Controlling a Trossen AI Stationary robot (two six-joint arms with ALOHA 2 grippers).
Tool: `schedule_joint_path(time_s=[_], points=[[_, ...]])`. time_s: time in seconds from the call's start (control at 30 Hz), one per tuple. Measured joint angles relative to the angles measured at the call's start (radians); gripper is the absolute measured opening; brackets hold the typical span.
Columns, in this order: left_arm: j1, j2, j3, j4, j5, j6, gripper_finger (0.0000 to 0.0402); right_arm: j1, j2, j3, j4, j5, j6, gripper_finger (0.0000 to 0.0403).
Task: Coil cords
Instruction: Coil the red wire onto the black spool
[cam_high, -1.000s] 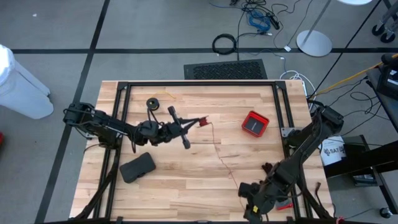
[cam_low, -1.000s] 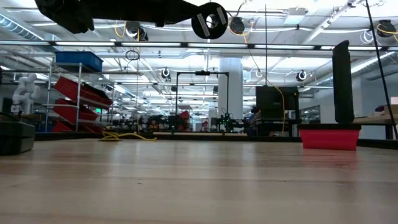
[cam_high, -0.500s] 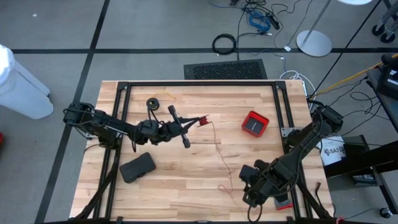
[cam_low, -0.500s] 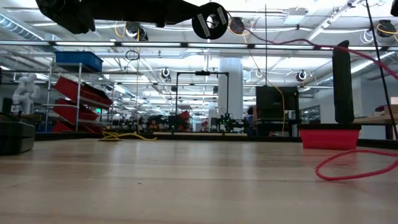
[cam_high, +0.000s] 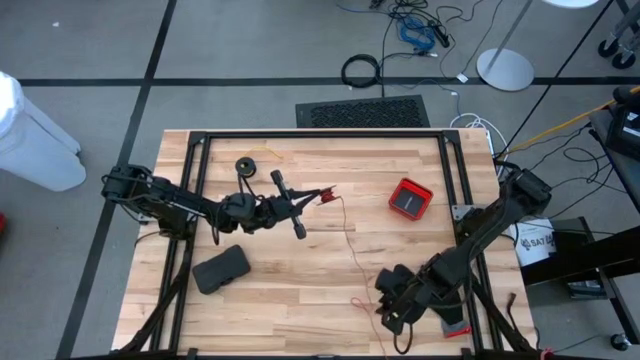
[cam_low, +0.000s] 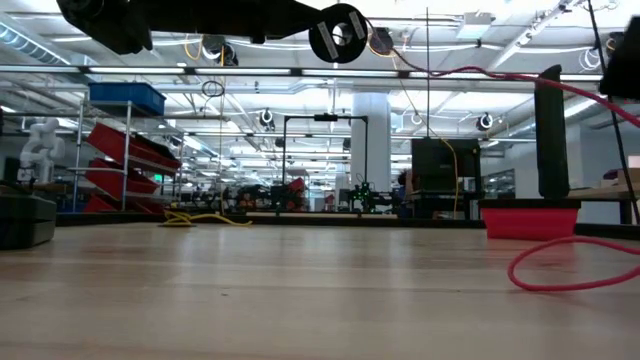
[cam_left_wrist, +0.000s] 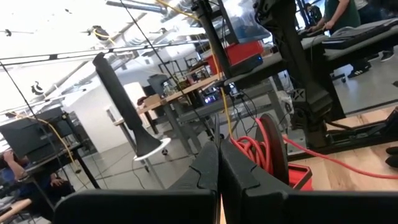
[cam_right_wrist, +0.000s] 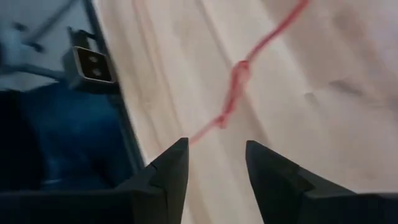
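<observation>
Readable text: almost none. One white bucket (cam_high: 531, 243) stands on the floor just off the worktop's right edge, partly hidden behind the right arm. It carries a dark printed label; the letters "SAT" can be made out, the rest is cut off by the arm. No lettering, numbers or brand marks are legible on the worktop itself, nor on the things lying on it. In the low view the background shelving and machines show no readable signs. The left wrist view shows room clutter with no legible marks; the right wrist view shows none either.
</observation>
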Motion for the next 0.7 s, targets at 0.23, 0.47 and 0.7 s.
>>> schedule_joint_path(time_s=[0.23, 0.47, 0.7], points=[[-0.001, 0.000, 0.000, 0.000, 0.003, 0.000, 0.0000, 0.041, 0.017, -0.186, 0.482, -0.007, 0.081, 0.0146], [-0.001, 0.000, 0.000, 0.000, 0.003, -0.001, 0.0000, 0.065, 0.118, -0.194, 0.600, -0.021, 0.165, 0.0146], [-0.001, 0.000, 0.000, 0.000, 0.003, -0.002, 0.0000, 0.055, 0.227, -0.193, 0.676, -0.024, 0.238, 0.0146]])
